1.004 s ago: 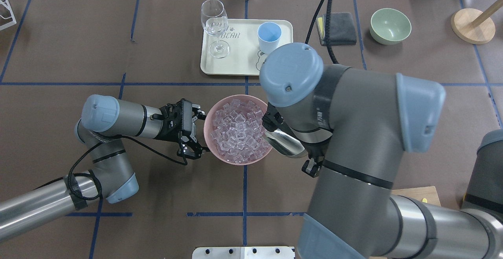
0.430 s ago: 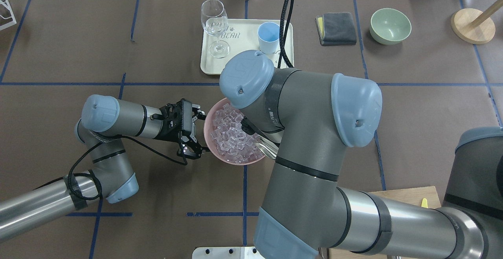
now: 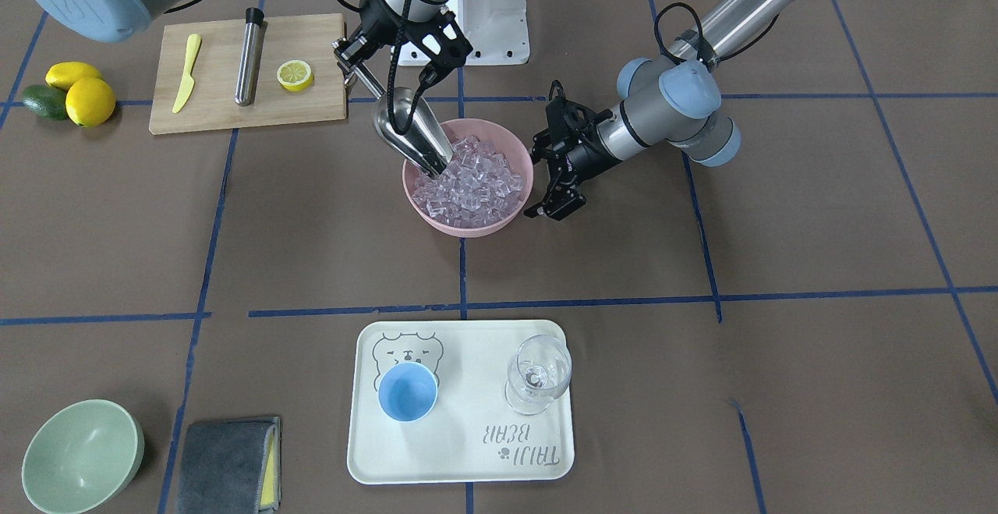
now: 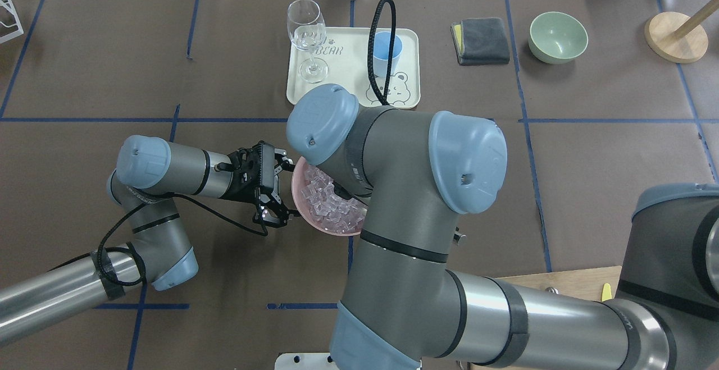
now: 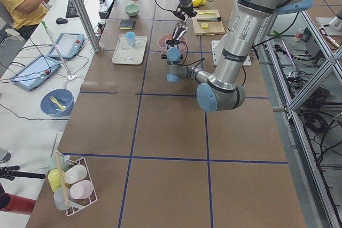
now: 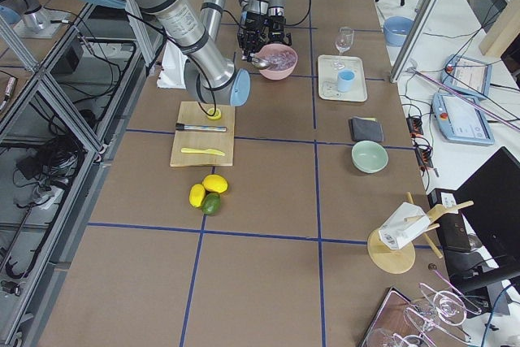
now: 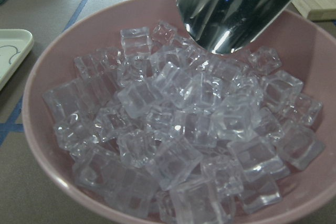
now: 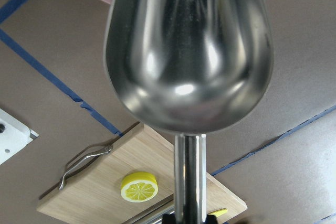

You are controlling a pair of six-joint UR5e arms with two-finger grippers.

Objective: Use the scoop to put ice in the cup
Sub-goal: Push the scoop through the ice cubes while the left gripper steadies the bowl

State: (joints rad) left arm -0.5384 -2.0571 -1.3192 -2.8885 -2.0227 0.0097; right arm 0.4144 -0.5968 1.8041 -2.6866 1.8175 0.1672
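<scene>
The silver scoop (image 3: pixel 409 128) is held by its handle in my right gripper (image 3: pixel 352 62), which is shut on it. The scoop slants down with its mouth just above the ice (image 3: pixel 475 182) in the pink bowl (image 3: pixel 468 225). The right wrist view shows the scoop's underside (image 8: pixel 189 51). The left wrist view shows the scoop's tip (image 7: pixel 236 3) over the ice (image 7: pixel 178 129). My left gripper (image 3: pixel 555 175) is open and empty, its fingers spread beside the bowl's rim. The light-blue cup (image 3: pixel 407 391) stands empty on the cream tray (image 3: pixel 468 451). In the overhead view my right arm hides the scoop.
A clear stemmed glass (image 3: pixel 538 373) stands on the tray beside the cup. A wooden board (image 3: pixel 218 112) with a yellow knife, a steel cylinder and a lemon half lies by my right arm. Lemons and an avocado (image 3: pixel 70 93), a green bowl (image 3: pixel 82 455) and a grey cloth (image 3: pixel 226 463) lie further off.
My right arm has swung left over the pink bowl, carrying the scoop from beside the bowl's right edge to over the ice. The left arm has not moved.
</scene>
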